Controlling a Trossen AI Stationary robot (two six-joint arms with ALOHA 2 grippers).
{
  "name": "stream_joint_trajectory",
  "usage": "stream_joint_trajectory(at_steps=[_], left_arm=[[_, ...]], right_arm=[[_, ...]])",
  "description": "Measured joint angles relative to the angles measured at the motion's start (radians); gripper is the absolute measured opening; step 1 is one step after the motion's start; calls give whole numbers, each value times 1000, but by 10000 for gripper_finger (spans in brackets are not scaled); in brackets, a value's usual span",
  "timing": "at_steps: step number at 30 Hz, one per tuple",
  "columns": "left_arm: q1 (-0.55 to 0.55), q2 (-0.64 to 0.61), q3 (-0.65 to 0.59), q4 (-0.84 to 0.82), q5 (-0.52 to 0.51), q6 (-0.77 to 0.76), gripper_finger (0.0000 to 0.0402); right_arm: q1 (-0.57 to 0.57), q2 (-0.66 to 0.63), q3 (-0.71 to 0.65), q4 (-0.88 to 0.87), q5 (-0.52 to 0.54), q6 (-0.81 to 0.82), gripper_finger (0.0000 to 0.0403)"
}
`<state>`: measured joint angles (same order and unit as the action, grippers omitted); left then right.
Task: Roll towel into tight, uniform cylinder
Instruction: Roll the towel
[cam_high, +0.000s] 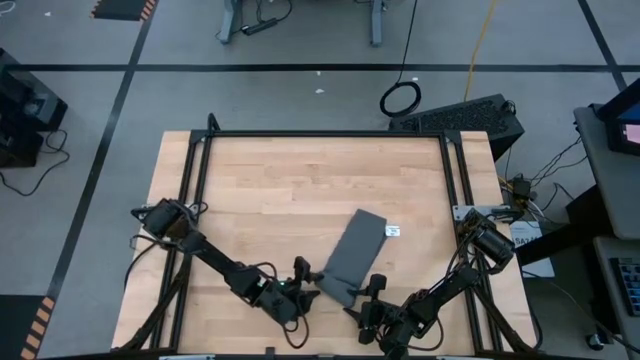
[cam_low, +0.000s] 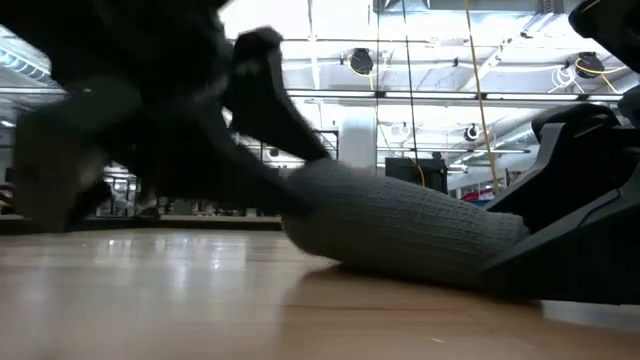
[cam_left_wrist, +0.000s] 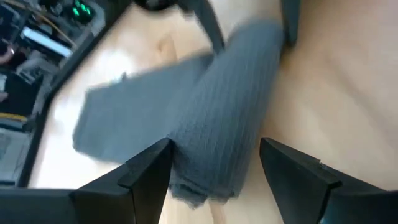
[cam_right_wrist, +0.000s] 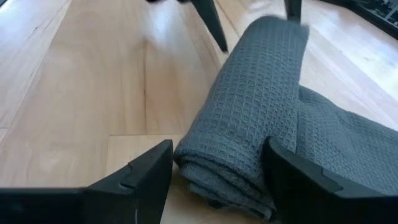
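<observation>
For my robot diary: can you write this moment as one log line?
towel: partly rolled | left claw: open at one roll end | right claw: open at other end | rest lies flat

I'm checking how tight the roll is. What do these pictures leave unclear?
- High view: the towel's rolled end is too small, with both pincers crowding it.
- Low view: the left pincer is a dark blur over the roll's end.
- Left wrist view: motion blur hides the layers.
- Right wrist view: only one end shows.

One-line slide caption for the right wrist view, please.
Open right gripper straddles the rolled end of the dark grey waffle-weave towel on the light wooden table, the unrolled part lying flat beside it.
</observation>
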<state>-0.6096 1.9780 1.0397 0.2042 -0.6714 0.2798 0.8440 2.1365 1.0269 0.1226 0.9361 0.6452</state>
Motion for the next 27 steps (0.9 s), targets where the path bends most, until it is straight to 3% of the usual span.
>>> stream_joint_trajectory(at_steps=[16,22,27], left_arm=[[-27,-10,0,8,53,13,249],[-46,-83,0,-66,46,-85,249],[-23,-98,1,-22,157,-125,249]], right_arm=[[0,0,0,0,-5,2,233],[0,0,0,-1,-7,9,233],[0,0,0,-2,-8,2,233]])
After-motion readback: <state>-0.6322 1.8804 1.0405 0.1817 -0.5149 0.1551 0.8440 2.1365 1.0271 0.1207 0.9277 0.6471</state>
